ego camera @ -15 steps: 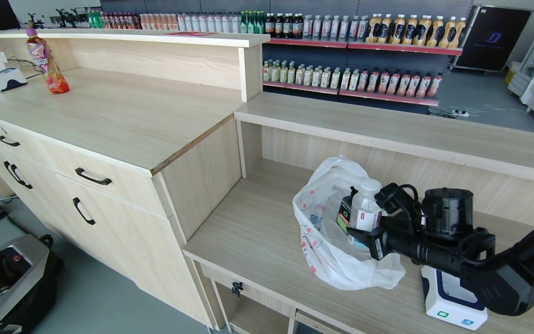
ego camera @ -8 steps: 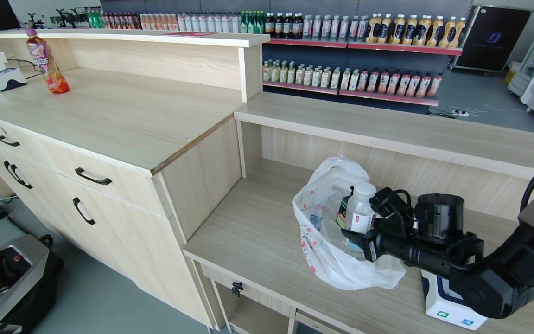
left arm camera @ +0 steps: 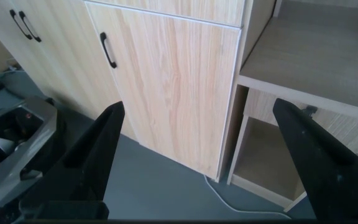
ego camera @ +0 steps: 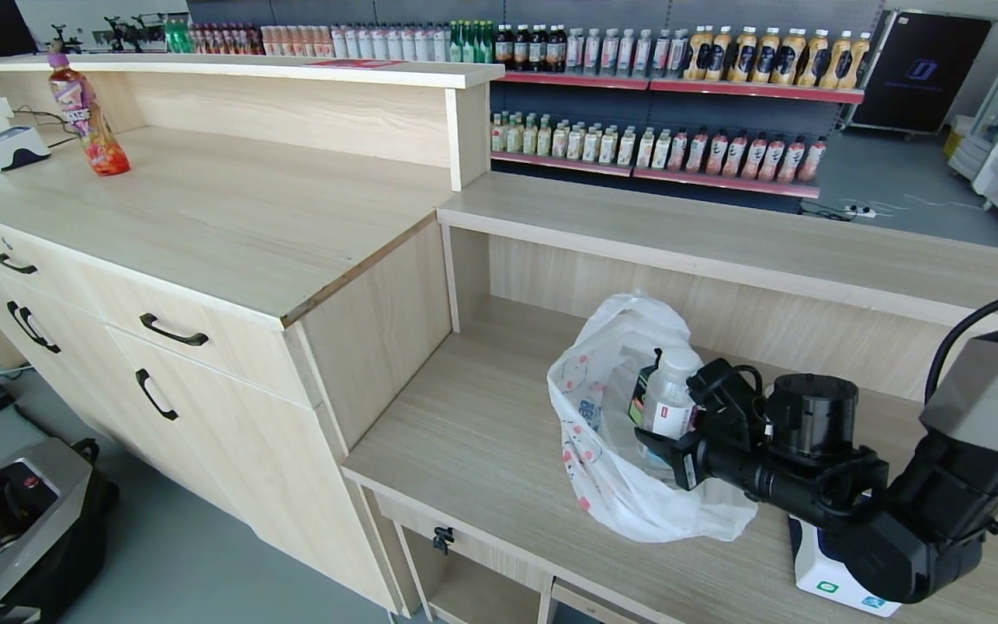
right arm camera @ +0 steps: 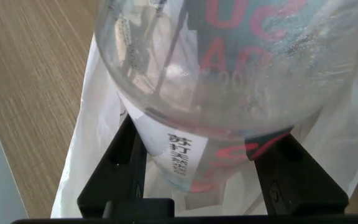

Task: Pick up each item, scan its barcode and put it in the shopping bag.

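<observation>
Water bottle (ego camera: 666,397) upright, pinched by right gripper (ego camera: 670,425), inside mouth of shopping bag (ego camera: 612,494) on lower counter (ego camera: 473,433). White scanner box (ego camera: 815,568) just beside bag. Left gripper (left arm camera: 197,109) fingers spread, hanging near cabinet door (left arm camera: 173,93).

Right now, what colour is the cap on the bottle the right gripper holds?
White. The cap on the bottle shows best in the head view.

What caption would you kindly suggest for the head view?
Right claw holds a clear white-capped plastic bottle in the open white plastic shopping bag.
</observation>
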Robot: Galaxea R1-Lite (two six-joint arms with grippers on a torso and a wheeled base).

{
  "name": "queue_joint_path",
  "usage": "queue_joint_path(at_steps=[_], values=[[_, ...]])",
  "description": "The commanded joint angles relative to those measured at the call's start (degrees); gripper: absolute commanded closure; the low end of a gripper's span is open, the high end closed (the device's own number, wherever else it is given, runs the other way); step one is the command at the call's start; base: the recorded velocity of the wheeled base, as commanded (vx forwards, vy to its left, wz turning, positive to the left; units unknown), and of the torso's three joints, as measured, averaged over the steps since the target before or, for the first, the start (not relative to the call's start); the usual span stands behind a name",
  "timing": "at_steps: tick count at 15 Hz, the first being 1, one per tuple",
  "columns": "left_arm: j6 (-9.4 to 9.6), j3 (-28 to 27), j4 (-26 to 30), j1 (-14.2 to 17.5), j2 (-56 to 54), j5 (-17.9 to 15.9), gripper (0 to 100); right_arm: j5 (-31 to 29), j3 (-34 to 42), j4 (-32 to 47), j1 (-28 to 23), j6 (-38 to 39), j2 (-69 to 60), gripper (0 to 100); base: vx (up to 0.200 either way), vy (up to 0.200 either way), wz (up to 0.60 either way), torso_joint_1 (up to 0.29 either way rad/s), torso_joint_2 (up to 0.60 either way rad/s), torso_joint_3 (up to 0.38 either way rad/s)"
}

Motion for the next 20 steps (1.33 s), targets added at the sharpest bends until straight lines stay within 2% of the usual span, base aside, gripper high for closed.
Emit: queue_joint_path(at_steps=[1,20], values=[[0.02,0.0,0.02,0.02,-0.02,0.02,0,0.01,0.15,-0.26,0.02,-0.01,1.75,100,0.0,0.0,0.0,0.0,0.0,0.0],[0.02,0.0,0.02,0.02,-0.02,0.02,0,0.1,0.24,-1.23,-0.86,-0.01,4.56,100,0.0,0.0,0.0,0.0,0.0,0.0]])
